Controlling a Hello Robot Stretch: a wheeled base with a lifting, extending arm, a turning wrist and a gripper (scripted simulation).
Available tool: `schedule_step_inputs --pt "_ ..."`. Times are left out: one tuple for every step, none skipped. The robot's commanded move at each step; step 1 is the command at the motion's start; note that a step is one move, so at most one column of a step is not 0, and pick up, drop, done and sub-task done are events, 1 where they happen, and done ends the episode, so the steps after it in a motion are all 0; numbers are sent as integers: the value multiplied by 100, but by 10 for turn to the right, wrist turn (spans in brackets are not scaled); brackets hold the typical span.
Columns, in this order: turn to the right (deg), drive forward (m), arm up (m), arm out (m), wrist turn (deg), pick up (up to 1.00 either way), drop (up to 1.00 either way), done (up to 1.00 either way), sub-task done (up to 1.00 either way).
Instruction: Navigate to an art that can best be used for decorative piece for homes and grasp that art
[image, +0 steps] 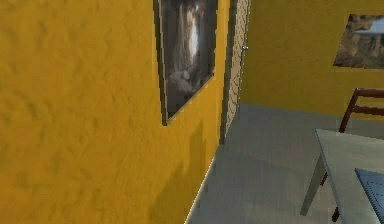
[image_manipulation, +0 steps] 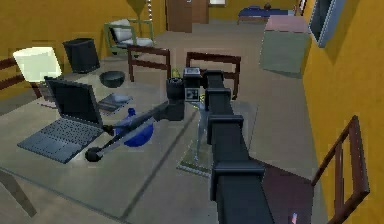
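Forward view: a yellow wall fills the left half. A dark framed picture (image: 186, 52) hangs on it at upper centre. Just right of it stands a narrow pale door (image: 236, 70). A second framed picture (image: 360, 42) hangs on the far yellow wall at upper right. At lower right are the corner of a grey table (image: 345, 150) and a dark red chair back (image: 362, 104).

Arm side view: the dark arm (image_manipulation: 235, 165) rises from the bottom edge over the table (image_manipulation: 150, 185). Its gripper (image_manipulation: 125, 134) reaches toward lower left, above a blue object (image_manipulation: 138, 136) on the table; I cannot tell whether it holds anything. On the left of the table sit an open laptop (image_manipulation: 65, 120), a pale-shaded lamp (image_manipulation: 38, 65) and a dark bowl (image_manipulation: 112, 78). Two wooden chairs (image_manipulation: 150, 60) stand behind the table. A framed wall picture (image_manipulation: 326, 20) hangs at upper right.
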Motion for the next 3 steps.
schedule_step_inputs --pt "0 0 0 0 450 0 0 0 0" --pt "0 0 0 0 450 0 0 0 0" --pt "0 0 0 0 450 0 0 0 0"
